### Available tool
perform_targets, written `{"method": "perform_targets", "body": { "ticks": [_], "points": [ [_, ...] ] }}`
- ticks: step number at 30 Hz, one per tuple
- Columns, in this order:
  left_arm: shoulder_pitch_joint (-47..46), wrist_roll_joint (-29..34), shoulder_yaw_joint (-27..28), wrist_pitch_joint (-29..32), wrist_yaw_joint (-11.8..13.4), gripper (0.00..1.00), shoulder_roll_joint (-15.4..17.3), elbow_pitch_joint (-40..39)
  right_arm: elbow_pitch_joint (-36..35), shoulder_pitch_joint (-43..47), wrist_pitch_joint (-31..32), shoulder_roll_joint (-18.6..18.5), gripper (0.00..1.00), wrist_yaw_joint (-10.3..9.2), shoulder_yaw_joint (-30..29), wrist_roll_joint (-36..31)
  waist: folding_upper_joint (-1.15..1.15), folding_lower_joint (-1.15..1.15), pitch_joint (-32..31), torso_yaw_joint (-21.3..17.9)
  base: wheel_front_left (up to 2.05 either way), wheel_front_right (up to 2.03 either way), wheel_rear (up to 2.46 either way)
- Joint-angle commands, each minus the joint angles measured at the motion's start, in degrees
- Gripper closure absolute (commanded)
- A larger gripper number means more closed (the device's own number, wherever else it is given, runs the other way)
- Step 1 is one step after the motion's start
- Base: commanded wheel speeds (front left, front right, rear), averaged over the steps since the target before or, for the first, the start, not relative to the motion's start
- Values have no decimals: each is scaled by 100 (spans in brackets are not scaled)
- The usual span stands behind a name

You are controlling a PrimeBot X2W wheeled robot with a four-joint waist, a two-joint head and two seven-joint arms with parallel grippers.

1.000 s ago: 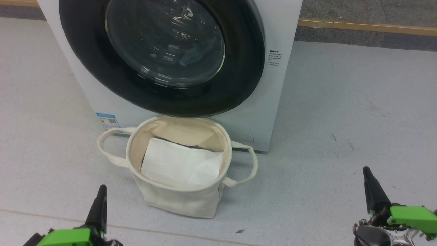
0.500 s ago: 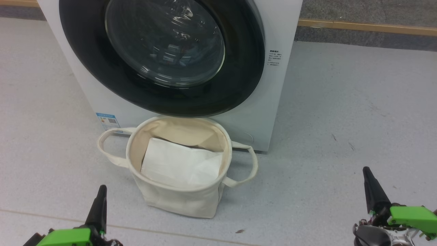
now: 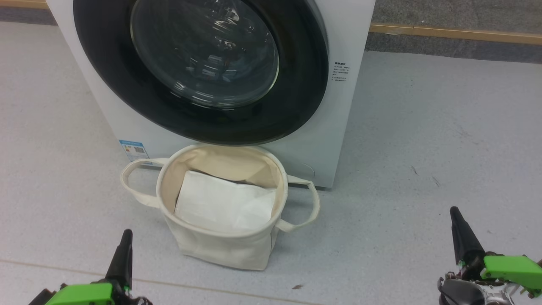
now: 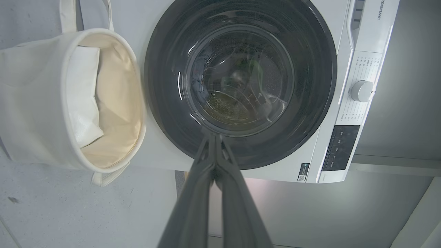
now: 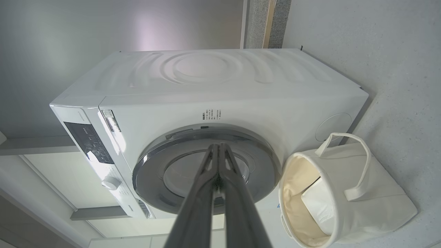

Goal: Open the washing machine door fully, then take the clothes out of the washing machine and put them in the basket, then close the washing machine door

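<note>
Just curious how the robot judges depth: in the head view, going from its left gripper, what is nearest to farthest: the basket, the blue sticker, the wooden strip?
From the left gripper:
1. basket, just ahead, to its right.
2. blue sticker, low on the washing machine, behind the basket.
3. wooden strip, along the far wall.

White washing machine with glossy black door rim and dark clear glass. Blue sticker low on front, black control panel, white knob. Cream basket, tan lining, plain white sheet inside. Pale grey speckled floor. Dark fingers, bright green casings on left gripper and right gripper.
</note>
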Motion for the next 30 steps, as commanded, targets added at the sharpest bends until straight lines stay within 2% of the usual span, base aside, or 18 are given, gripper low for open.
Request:
{"method": "perform_targets", "body": {
  "ticks": [1,30],
  "points": [
    [-141,-24,191,43,-40,100,33,-223,-230,-87,47,-32,100,1,110,33,0,0,0,0,0,0,0],
    [-141,-24,191,43,-40,100,33,-223,-230,-87,47,-32,100,1,110,33,0,0,0,0,0,0,0]
  ]
}}
